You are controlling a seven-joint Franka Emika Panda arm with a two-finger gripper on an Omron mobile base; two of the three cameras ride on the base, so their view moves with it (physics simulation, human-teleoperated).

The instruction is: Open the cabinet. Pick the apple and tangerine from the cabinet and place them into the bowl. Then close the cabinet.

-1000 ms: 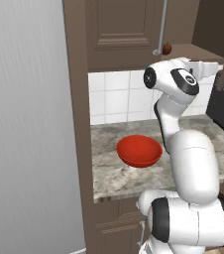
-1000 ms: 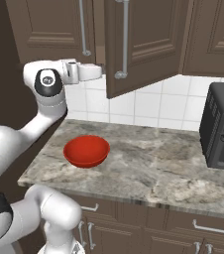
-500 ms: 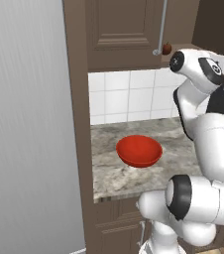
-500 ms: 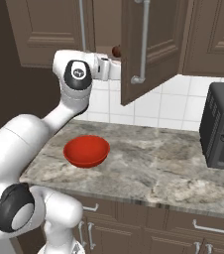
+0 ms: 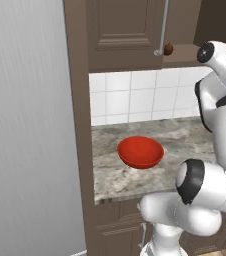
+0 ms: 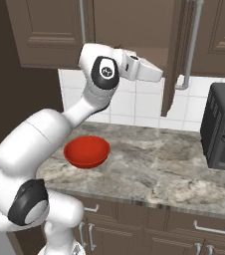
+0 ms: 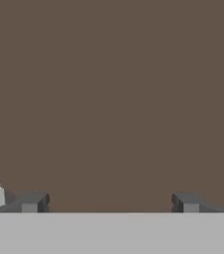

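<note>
- Cabinet (image 6: 176, 55) door swung open; we judge the fruit-picking step is in hand.
- Gripper (image 7: 109, 201) jaws spread wide, holding nothing, facing plain brown wood.
- Apple (image 5: 168, 48) sits on the cabinet shelf; bowl (image 5: 140, 152) waits on the counter (image 6: 159, 169).
- Next: we line up on the apple, then close.

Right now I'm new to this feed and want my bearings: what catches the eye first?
The glossy red bowl on the speckled stone counter stands out most, beside the big white arm. Above it, the dark cabinet has its door swung open, and a small dark red apple sits on its shelf.
</note>
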